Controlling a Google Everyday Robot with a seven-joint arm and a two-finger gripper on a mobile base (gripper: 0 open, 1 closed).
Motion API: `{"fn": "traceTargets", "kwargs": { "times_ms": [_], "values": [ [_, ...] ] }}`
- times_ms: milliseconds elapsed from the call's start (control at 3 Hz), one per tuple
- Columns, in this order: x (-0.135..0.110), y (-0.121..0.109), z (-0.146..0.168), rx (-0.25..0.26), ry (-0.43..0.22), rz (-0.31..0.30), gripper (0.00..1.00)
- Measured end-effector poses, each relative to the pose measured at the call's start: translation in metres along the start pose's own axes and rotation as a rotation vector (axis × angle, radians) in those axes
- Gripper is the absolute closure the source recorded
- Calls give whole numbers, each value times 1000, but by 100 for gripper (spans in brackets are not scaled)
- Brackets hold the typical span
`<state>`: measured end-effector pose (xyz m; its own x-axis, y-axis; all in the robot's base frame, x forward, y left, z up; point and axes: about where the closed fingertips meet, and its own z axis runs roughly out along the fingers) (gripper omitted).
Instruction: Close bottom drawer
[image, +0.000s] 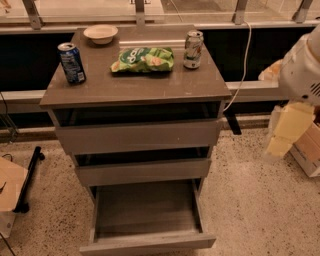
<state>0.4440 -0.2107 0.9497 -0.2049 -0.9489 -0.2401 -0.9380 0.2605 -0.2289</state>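
Note:
The bottom drawer (147, 243) of the grey-brown cabinet is pulled far out. Its plain flat front faces me at the lower edge of the view, and its bare grey floor (147, 207) is empty. The two drawers above it, the middle one (142, 172) and the top one (137, 137), each stand slightly ajar. My gripper (284, 131) hangs as a pale yellowish shape under the white arm (302, 65) at the right edge. It is well right of the cabinet, above the floor, and touches nothing.
On the cabinet top (100, 87) stand a blue can (71, 62), a white bowl (100, 34), a green chip bag (143, 59) and a green-white can (193, 49). A cardboard box (307, 150) sits at the right, more cardboard (10, 187) at the left. A white cable (245, 65) hangs behind.

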Motion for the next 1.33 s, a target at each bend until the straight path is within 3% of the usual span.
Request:
{"fn": "traceTargets", "kwargs": {
  "times_ms": [333, 667, 1333],
  "values": [
    [3, 5, 41, -50, -47, 10, 0],
    [2, 7, 47, -58, -39, 12, 0],
    [24, 22, 128, -156, -51, 54, 42]
  ]
}}
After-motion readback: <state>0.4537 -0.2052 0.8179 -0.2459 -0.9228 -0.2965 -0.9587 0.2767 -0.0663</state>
